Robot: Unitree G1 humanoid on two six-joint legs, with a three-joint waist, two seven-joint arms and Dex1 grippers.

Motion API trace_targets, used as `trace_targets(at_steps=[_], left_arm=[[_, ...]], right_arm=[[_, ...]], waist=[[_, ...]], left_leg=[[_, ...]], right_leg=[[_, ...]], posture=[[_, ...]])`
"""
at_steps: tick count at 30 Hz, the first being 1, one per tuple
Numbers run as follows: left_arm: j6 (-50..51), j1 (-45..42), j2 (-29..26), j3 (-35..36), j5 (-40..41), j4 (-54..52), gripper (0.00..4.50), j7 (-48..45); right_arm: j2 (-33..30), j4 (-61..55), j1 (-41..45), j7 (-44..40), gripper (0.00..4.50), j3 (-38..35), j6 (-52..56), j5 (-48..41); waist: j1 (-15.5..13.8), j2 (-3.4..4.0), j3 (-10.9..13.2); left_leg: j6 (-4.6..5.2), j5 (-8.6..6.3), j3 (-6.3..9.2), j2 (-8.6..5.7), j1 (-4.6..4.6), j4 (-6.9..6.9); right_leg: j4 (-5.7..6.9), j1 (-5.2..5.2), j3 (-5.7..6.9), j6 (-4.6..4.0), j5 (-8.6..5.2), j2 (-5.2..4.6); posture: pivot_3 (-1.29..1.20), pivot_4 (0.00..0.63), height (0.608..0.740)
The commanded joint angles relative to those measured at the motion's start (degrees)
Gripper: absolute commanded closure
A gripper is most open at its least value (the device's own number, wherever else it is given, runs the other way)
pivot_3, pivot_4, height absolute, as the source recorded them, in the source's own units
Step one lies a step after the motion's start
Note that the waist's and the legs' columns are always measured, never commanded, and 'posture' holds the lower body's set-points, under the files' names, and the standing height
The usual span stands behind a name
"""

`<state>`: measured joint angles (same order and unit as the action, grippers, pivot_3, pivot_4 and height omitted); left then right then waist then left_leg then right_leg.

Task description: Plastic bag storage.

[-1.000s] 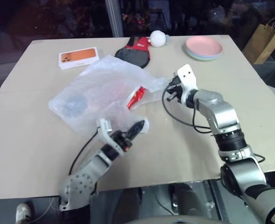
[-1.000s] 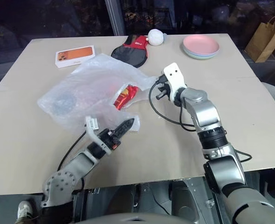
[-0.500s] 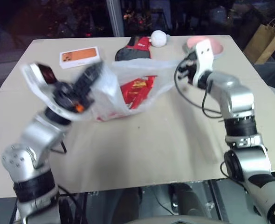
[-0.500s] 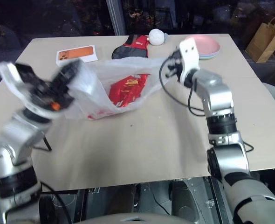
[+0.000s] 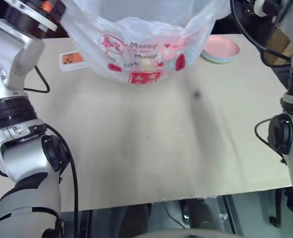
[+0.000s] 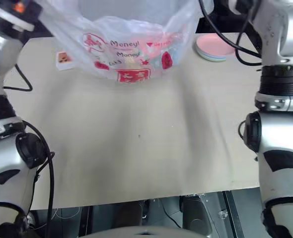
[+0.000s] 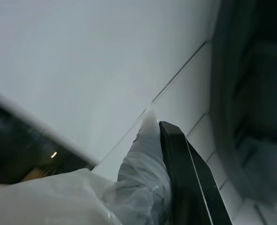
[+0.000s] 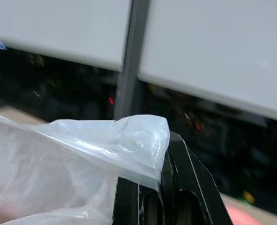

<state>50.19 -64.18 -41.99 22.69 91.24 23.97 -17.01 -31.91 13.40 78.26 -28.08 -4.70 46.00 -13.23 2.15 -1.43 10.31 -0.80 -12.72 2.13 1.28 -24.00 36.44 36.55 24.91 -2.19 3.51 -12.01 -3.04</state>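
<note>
The plastic bag (image 5: 136, 44) hangs in the air above the far half of the table, stretched between both raised arms. It is thin whitish film with red print near its bottom (image 6: 129, 54). In the left wrist view my left gripper (image 7: 159, 129) is shut on a bunched edge of the film (image 7: 143, 173), beside a black finger (image 7: 185, 178). In the right wrist view my right gripper (image 8: 169, 143) is shut on the bag's other edge (image 8: 129, 136), which drapes over its black fingers (image 8: 185, 183). I cannot tell what lies inside the bag.
The beige table (image 5: 146, 148) stretches bare beneath the bag. A stack of pink plates (image 5: 220, 48) sits at the far right. At the far left an orange and white box (image 5: 71, 59) lies partly behind the bag.
My left gripper shut on the bag's near edge. Both arms then rose and spread apart, lifting the bag off the table until it hangs between them.
</note>
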Motion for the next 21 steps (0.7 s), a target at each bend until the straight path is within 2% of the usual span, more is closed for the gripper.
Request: trace_targets(at_steps=[1, 4, 10, 12, 14, 18, 20, 21], left_arm=[[1.19, 2.82, 0.57, -0.72, -5.81, -3.18, 4.42, -3.37], [1.15, 10.05, 2.24, -2.96, -11.65, -9.36, 4.42, -6.06], [-0.5, 29.24, 4.73, -8.13, -22.02, -28.27, 4.42, -9.35], [-1.21, 35.75, 4.83, -9.2, -24.5, -35.34, 4.42, -9.8], [-1.99, 40.75, 4.54, -9.89, -27.02, -40.74, 4.42, -10.0], [-5.86, 51.94, 0.76, -12.34, -35.99, -48.38, 4.42, -15.59], [-6.03, 55.9, 0.07, -10.73, -35.41, -48.81, 4.5, -18.38], [-7.25, 58.63, 0.03, -9.41, -36.13, -49.09, 4.5, -19.73]], right_arm=[[-4.3, -13.16, -6.08, 0.5, 4.5, -1.88, 7.76, -1.0], [-3.28, -24.39, -15.0, 2.53, 4.5, -2.95, 13.5, -2.97], [1.43, -44.9, -37.25, 6.6, 4.5, -2.74, 19.6, -5.42], [-0.66, -50.51, -46.41, 5.88, 4.5, 0.57, 17.27, -4.2], [-0.37, -54.81, -53.29, 5.88, 4.5, 0.62, 16.78, -5.02], [-5.1, -61.28, -65.63, 3.18, 4.5, 0.97, 13.01, -4.62], [-8.45, -62.18, -71.41, 2.1, 3.95, 0.64, 8.31, -2.31], [-7.86, -62.45, -74.69, 1.99, 3.68, -1.56, 5.71, -2.33]], waist=[[0.01, 0.01, -0.01], [0.35, 0.02, 0.0], [0.23, 0.01, -0.01], [0.08, 0.01, -0.01], [-0.09, 0.01, -0.02], [-0.16, 0.02, -0.02], [-0.15, 0.03, -0.02], [-0.14, -0.01, -0.04]], left_leg=[[0.0, 0.0, 0.01, 0.0, 0.0, -0.04], [-0.01, 0.01, -0.07, 0.02, 0.03, -0.11], [-0.02, 0.01, -0.26, 0.03, -0.1, 0.03], [0.11, -0.06, -0.26, 0.03, -0.13, 0.11], [0.2, -0.11, -0.25, 0.03, -0.11, 0.12], [0.22, -0.13, -0.26, 0.02, -0.11, 0.31], [0.23, -0.14, -0.3, 0.03, 0.29, 0.31], [0.23, -0.14, -0.27, 0.03, 0.27, 0.33]], right_leg=[[-0.02, 0.01, 0.0, 0.0, 0.0, 0.0], [0.01, 0.05, -0.09, 0.0, -0.01, 0.01], [0.23, 0.44, -0.35, -0.03, -0.03, 0.02], [0.28, 0.46, -0.37, -0.03, -0.03, 0.02], [0.26, 0.44, -0.37, -0.03, -0.03, 0.01], [0.3, 0.37, -0.36, 0.0, -0.03, 0.02], [0.25, 0.01, -0.38, 0.0, -0.06, 0.02], [0.23, 0.01, -0.35, -0.09, -0.24, 0.03]], posture=[[0.0, 0.15, 0.74], [0.0, 0.15, 0.74], [0.0, 0.15, 0.74], [0.0, 0.15, 0.74], [0.0, 0.15, 0.74], [0.0, 0.15, 0.74], [0.0, 0.15, 0.74], [0.0, 0.15, 0.74]])
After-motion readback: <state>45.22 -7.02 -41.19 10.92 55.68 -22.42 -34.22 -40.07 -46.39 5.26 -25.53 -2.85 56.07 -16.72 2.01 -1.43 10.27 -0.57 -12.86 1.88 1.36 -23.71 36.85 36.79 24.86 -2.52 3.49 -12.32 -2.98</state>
